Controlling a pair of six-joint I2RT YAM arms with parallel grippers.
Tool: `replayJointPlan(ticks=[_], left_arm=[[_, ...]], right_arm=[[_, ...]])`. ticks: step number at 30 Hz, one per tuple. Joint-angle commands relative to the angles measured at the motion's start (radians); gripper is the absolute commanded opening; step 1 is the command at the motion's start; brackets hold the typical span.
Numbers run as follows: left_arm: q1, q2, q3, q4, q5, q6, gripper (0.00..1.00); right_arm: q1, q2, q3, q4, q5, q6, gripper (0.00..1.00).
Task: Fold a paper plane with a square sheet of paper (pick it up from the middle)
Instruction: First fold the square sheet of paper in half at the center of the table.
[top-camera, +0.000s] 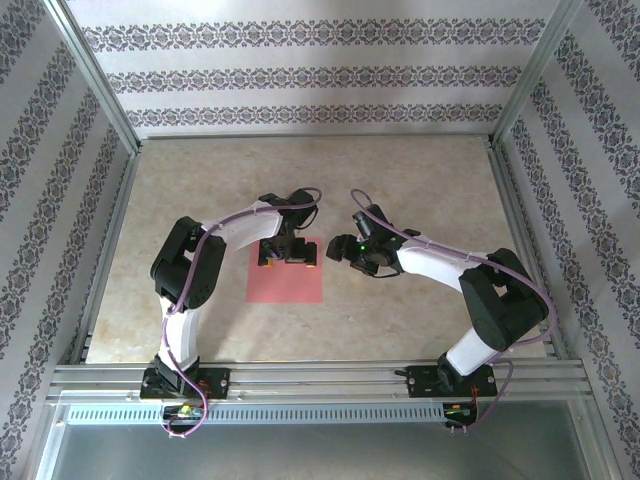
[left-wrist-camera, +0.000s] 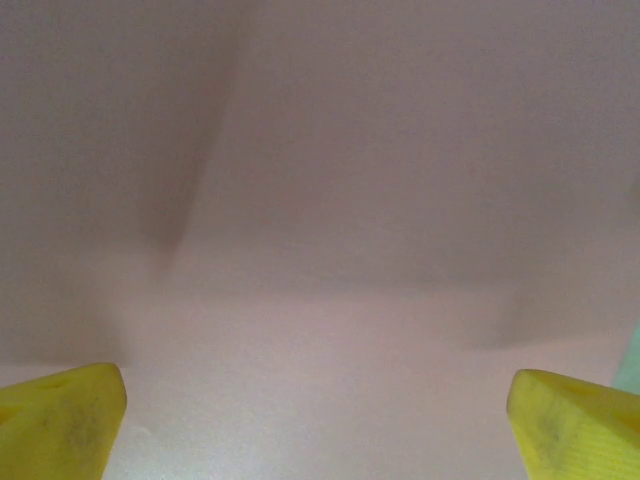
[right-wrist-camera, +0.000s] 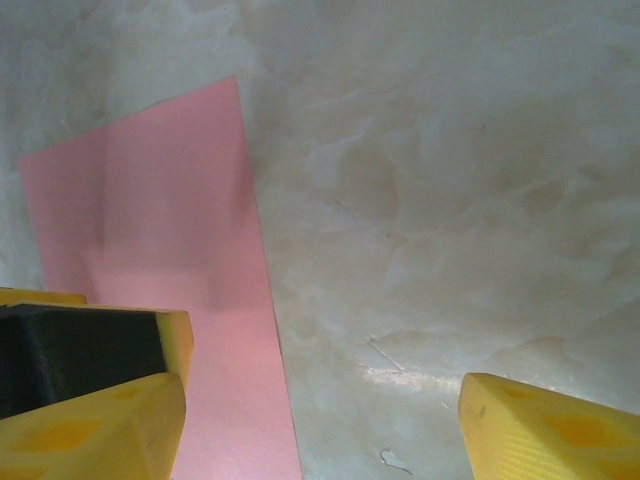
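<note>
Nearest, along the metal rail (top-camera: 320, 378): the two arm bases, one left, one right, bolted side by side.

Just beyond, on the pale marbled surface (top-camera: 420, 190), roughly midway between the arms: the square sheet of paper (top-camera: 285, 285). Pink-red, plain and thin, lying flat, with straight edges and clean corners.

Over the sheet's far edge: the left pincer (top-camera: 289, 258), pointing down at the paper. Released, with yellow fingers spread wide. From the left wrist, the same pincer (left-wrist-camera: 320, 425), one yellow fingertip low at each side and nothing gripped between. Close beneath, the sheet (left-wrist-camera: 320, 200), washed to a pale dusty pink and crossed by soft shadows.

Just right of the sheet's far right corner: the right pincer (top-camera: 338, 250), angled toward the paper, with a small green light (top-camera: 333, 243) on it. From the right wrist, this pincer (right-wrist-camera: 330, 425) also released, fingers well apart and nothing between them. Left finger above the sheet's right margin, right finger above bare surface. The sheet (right-wrist-camera: 160, 230) a fuller pink here, showing one long straight right edge and a sharp far corner, flat against the surface. Just beside the left finger, a black-and-yellow part (right-wrist-camera: 90, 345); whose, impossible to tell.

Farthest: walls (top-camera: 300, 75) papered in bands of dark ornament, framed by aluminium posts.
</note>
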Motion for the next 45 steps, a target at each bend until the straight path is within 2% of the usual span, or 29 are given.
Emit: replayJointPlan(ticks=[1, 12, 24, 27, 31, 33, 36, 40, 45], left_arm=[[-0.014, 0.017, 0.002, -0.042, -0.016, 0.003, 0.97], [-0.017, 0.074, -0.040, -0.021, -0.052, -0.051, 0.93], [-0.017, 0.089, -0.061, -0.006, -0.056, -0.057, 0.82], [-0.017, 0.068, -0.057, 0.000, -0.050, -0.055, 0.76], [-0.016, -0.009, -0.069, 0.040, -0.019, -0.044, 0.58], [-0.008, -0.065, -0.083, 0.076, 0.032, -0.034, 0.48], [0.016, -0.158, -0.123, 0.168, 0.171, -0.027, 0.38], [0.040, -0.254, -0.169, 0.313, 0.348, -0.041, 0.36], [0.064, -0.276, -0.223, 0.508, 0.533, -0.117, 0.35]], right_arm=[[-0.007, -0.016, -0.012, 0.004, 0.018, 0.019, 0.73], [-0.007, 0.000, -0.003, 0.006, 0.010, 0.019, 0.73], [-0.008, 0.000, -0.003, 0.004, 0.012, 0.025, 0.73], [-0.008, -0.003, -0.005, 0.005, 0.013, 0.026, 0.73], [-0.011, -0.012, -0.006, 0.008, 0.016, 0.023, 0.73], [-0.024, -0.022, -0.009, 0.010, 0.013, 0.012, 0.73], [-0.056, -0.056, -0.026, 0.044, -0.006, -0.015, 0.73], [-0.112, -0.111, -0.053, 0.087, -0.044, -0.053, 0.74], [-0.180, -0.180, -0.096, 0.154, -0.131, -0.092, 0.75]])
